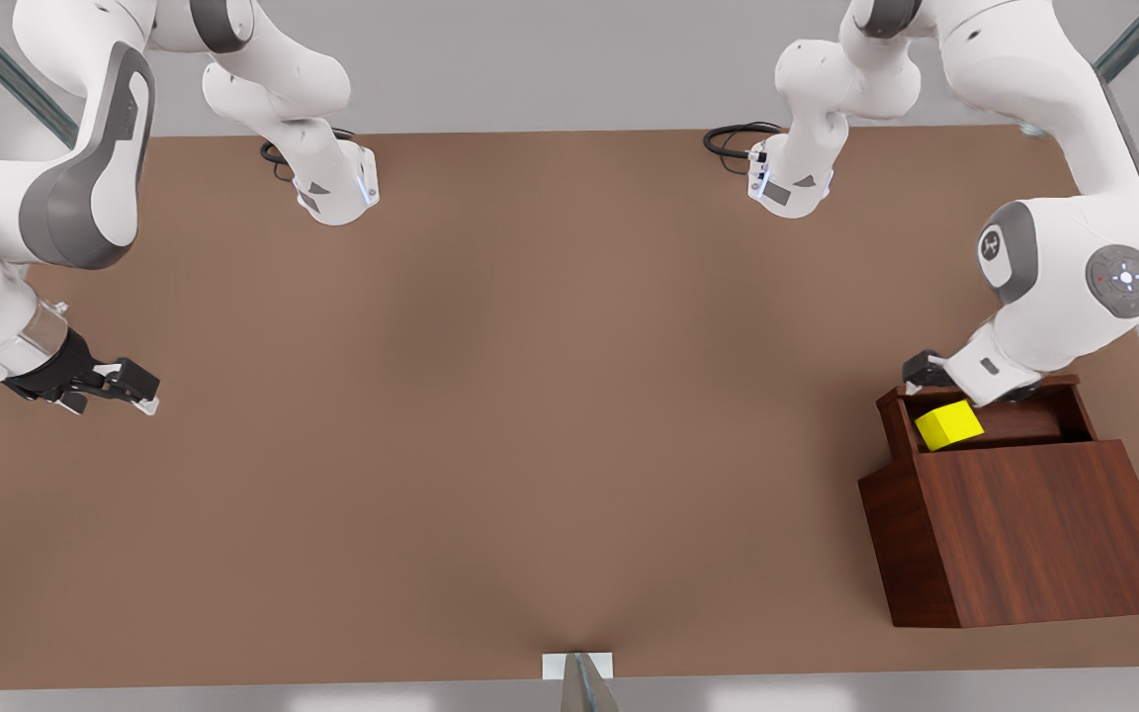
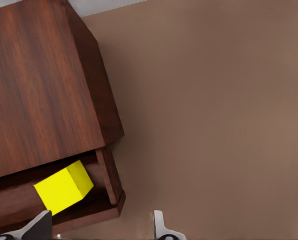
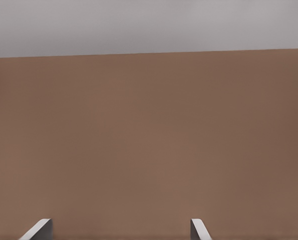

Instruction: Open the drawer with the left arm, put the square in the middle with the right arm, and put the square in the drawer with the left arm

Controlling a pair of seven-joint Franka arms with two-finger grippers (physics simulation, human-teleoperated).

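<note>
- I see the small bright yellow cube (image 1: pixel 948 424) lying tilted inside the pulled-out drawer of dark reddish-brown wood (image 1: pixel 1024 423), near its corner on the front view's left; the drawer belongs to the matching wooden cabinet (image 1: pixel 1024 534) at the front view's right.
- The left claw (image 2: pixel 100 226) hangs just above the drawer's outer edge, beside the cube. In the left wrist view its fingers (image 2: pixel 39 225) stand wide apart with nothing between them, so I judge it released, with the cube resting free.
- What worries me: the wrist sits close over the drawer's front rail, so a careless retreat could clip the rail, jolt the drawer, or nudge the cube.
- The cube lies askew by the side wall; I judge a knock could tip it against that wall, though the drawer seems deep enough to keep it.
- The right claw (image 1: pixel 123 387) waits low over the matte brown worktop (image 1: pixel 530 396) at the front view's left, well apart from the cabinet. Its fingers (image 3: pixel 39 229) are spread and hold nothing.
</note>
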